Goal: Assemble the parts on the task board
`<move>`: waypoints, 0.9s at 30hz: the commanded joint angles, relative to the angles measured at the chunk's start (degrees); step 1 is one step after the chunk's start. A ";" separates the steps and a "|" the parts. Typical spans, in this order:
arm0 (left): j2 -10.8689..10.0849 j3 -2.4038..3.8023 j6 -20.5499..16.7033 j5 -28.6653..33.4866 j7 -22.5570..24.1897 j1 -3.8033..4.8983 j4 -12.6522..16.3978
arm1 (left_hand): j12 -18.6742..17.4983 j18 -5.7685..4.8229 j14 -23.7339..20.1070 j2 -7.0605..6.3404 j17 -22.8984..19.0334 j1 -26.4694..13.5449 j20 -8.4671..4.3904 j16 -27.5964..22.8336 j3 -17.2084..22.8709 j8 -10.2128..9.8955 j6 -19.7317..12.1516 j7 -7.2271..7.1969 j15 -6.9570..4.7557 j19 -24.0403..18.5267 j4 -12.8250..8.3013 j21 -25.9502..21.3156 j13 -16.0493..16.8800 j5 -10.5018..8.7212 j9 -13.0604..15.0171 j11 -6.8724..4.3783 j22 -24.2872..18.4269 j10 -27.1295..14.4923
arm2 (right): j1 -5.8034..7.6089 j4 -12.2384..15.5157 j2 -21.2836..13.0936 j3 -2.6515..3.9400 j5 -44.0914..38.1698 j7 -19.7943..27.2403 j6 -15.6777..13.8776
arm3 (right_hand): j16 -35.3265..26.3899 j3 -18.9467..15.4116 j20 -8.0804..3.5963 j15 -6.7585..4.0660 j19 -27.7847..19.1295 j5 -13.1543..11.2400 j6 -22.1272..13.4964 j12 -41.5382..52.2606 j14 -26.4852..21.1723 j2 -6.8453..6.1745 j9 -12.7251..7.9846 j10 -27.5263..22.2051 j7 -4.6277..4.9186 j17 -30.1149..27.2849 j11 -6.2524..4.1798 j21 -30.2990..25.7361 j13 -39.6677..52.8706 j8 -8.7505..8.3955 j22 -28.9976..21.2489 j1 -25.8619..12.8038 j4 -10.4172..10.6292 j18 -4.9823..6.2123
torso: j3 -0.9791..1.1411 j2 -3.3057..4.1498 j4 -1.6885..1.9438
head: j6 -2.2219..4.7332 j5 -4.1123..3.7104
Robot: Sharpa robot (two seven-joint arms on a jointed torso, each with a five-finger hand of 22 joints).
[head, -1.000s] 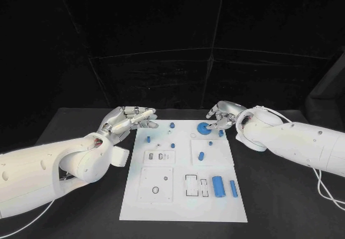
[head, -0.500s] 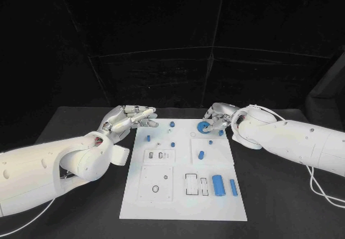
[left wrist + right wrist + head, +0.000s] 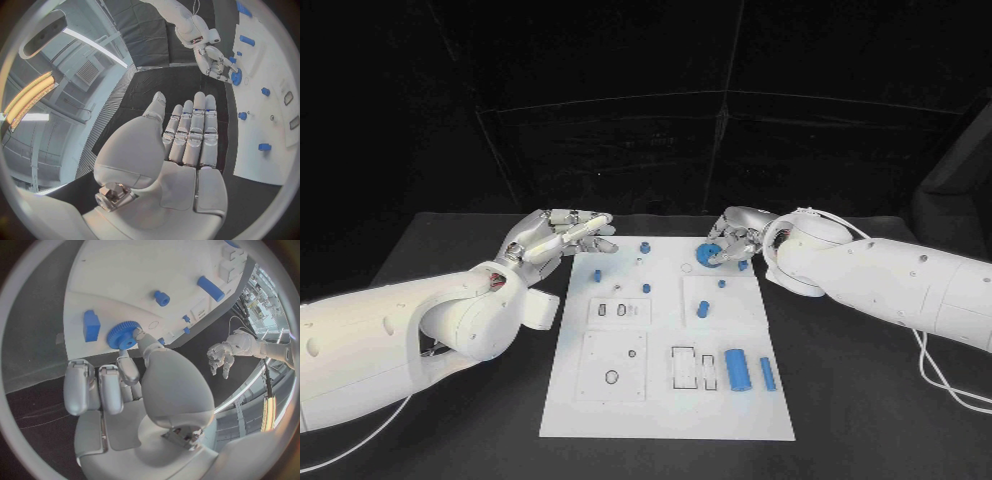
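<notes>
Two white arms reach over a black worktop (image 3: 459, 255) toward a white board (image 3: 668, 400) lying flat in the middle. Nearest the robot, well short of both robot hands, two blue cylinders (image 3: 737, 373) lie side by side on the board, the thicker one just beside a rectangular slot. Farther along, between the two arms, a small blue peg (image 3: 704, 309) stands near the board's centre, with other small blue pieces scattered beyond it toward the far edge.

At the far end of the board, the right robot hand (image 3: 737, 236) rests on a blue toothed wheel (image 3: 711, 254); in the right wrist view a fingertip (image 3: 139, 333) presses against the wheel (image 3: 122, 335) while the other fingers curl in beside it. Whether it truly grips the wheel cannot be told. A small blue block (image 3: 92, 325) sits just beside the wheel.

Across from it, the left robot hand (image 3: 560, 236) hovers just off the board's far corner, holding nothing, its fingers (image 3: 194, 130) stretched out straight and close alongside one another.
</notes>
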 commanded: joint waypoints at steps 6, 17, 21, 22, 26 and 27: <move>0.10 0.04 0.86 0.03 -0.04 0.07 -0.04 | -0.39 0.77 -0.22 0.53 0.07 0.15 -0.05 -0.22 -0.03 -0.34 0.06 0.35 -0.16 -0.26 -0.40 -0.31 0.02 0.10 0.01 0.31 -0.07 -0.02 | 0.12 -0.15 0.19 0.03 -0.47 -0.13 0.82 | 0.45 1.25 0.01 0.37 0.51 0.24 1.56 0.69 3.36 0.86 0.15 0.27 -0.10 0.19 -0.16 0.38 0.78 0.89 0.43 0.63 -0.15 -0.88 | -0.01 0.01 0.05 | -0.15 -0.03; 0.07 0.04 0.96 0.03 -0.17 0.07 -0.03 | -0.43 0.79 -0.17 0.62 0.10 0.26 -0.05 -0.22 0.06 -0.37 0.08 0.35 -0.18 -0.22 -0.53 -0.32 0.02 0.10 0.02 0.30 -0.10 0.01 | 0.11 0.52 0.26 0.02 -3.93 0.79 -3.03 | 0.70 6.34 -0.38 -0.13 1.05 -2.02 5.36 1.87 3.40 2.35 0.17 1.24 -0.80 0.74 -0.82 0.80 2.76 2.00 1.51 2.05 -2.54 -1.08 | -0.01 0.00 0.01 | -0.26 0.01; 0.03 0.04 0.97 0.03 -0.18 0.07 -0.03 | -0.43 0.79 -0.17 0.62 0.10 0.26 -0.05 -0.22 0.06 -0.37 0.08 0.35 -0.18 -0.22 -0.53 -0.32 0.02 0.10 0.02 0.30 -0.10 0.01 | 0.10 2.22 0.07 0.02 -6.22 1.68 -6.90 | 0.80 7.70 -0.64 -0.41 1.52 -1.30 6.67 2.51 3.44 2.16 0.14 1.91 -1.19 1.01 -1.15 1.08 3.64 2.15 2.29 1.29 -2.87 -1.23 | 0.02 -0.05 -0.03 | -0.31 0.10; 0.02 0.04 0.97 0.03 -0.17 0.07 -0.03 | -0.43 0.79 -0.17 0.62 0.10 0.26 -0.05 -0.22 0.06 -0.37 0.08 0.35 -0.18 -0.22 -0.53 -0.32 0.02 0.10 0.02 0.30 -0.10 0.01 | 0.10 2.79 0.01 0.02 -6.82 1.84 -7.90 | 0.83 7.98 -0.70 -0.47 1.60 -1.22 6.89 2.62 3.46 2.07 0.11 2.05 -1.26 1.09 -1.22 1.12 3.81 2.12 2.42 1.03 -2.91 -1.26 | 0.02 -0.05 -0.03 | -0.31 0.10; -0.02 0.04 0.98 0.03 -0.18 0.07 -0.02 | -0.43 0.79 -0.17 0.63 0.10 0.26 -0.05 -0.22 0.06 -0.37 0.08 0.35 -0.18 -0.22 -0.53 -0.32 0.02 0.10 0.02 0.30 -0.10 0.01 | 0.11 4.92 -0.08 0.04 -8.79 1.84 -10.66 | 0.88 8.52 -0.82 -0.57 1.81 -1.28 7.27 2.53 3.49 1.63 0.00 2.12 -1.36 1.22 -1.30 1.25 3.84 1.92 2.76 0.01 -2.85 -1.33 | -0.03 -0.05 0.05 | -0.15 0.12; -0.03 0.04 0.98 0.03 -0.18 0.07 -0.01 | -0.45 0.79 -0.15 0.67 0.11 0.30 -0.05 -0.23 0.09 -0.39 0.09 0.34 -0.18 -0.20 -0.58 -0.32 0.03 0.10 0.02 0.29 -0.11 0.02 | 0.11 5.84 0.07 0.05 -9.66 1.62 -11.43 | 0.87 8.66 -0.85 -0.59 1.84 -1.35 7.34 2.47 3.48 1.47 -0.04 2.12 -1.38 1.20 -1.31 1.27 3.82 1.83 2.81 -0.36 -2.79 -1.34 | -0.04 -0.08 0.11 | -0.16 0.12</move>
